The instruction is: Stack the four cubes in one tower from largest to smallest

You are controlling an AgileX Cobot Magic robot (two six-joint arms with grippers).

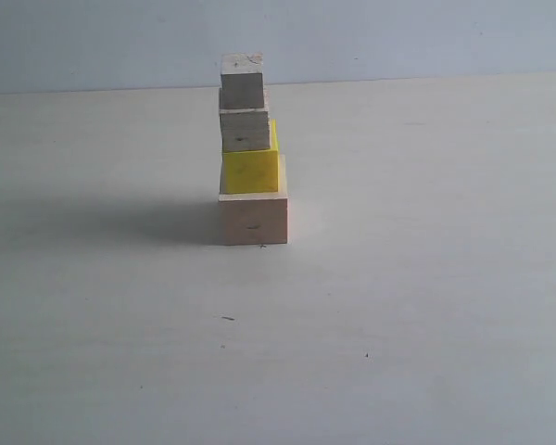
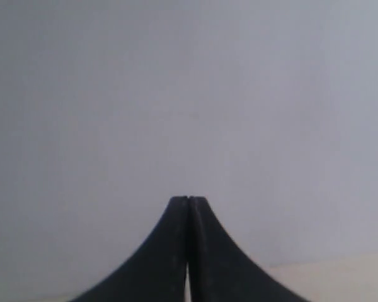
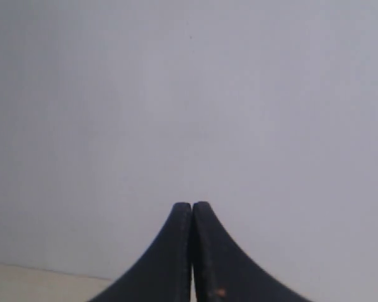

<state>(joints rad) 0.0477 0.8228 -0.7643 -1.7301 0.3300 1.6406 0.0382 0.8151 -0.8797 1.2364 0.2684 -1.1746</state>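
The tower (image 1: 251, 153) stood complete on the surface (image 1: 398, 306). Our left pincer (image 2: 188, 200) and right pincer (image 3: 192, 204) were pressed closed and empty; we judged no further move was needed.

We see bare matt wood on the largest cube (image 1: 253, 221), the medium cube (image 1: 245, 132) and the smallest cube (image 1: 242, 83); the yellow cube (image 1: 251, 172) looks smoothly painted, the counter (image 1: 417, 278) matt.
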